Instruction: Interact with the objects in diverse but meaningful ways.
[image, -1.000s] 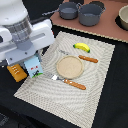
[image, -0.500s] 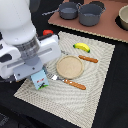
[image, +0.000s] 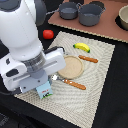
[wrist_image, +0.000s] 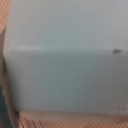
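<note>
In the exterior view we see the carton (image: 45, 90) on the placemat (image: 102, 60) under the arm; banana (image: 81, 47) and tomato (image: 48, 34) lie apart, seemingly untouched. In the wrist view the carton (wrist_image: 65, 55) fills the frame; gripper state: holding the carton.

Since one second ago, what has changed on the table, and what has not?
The arm has moved toward the exterior view's right, onto the placemat, and now stands over the carton. It grips it. The banana, plate and cutlery stayed put.
</note>
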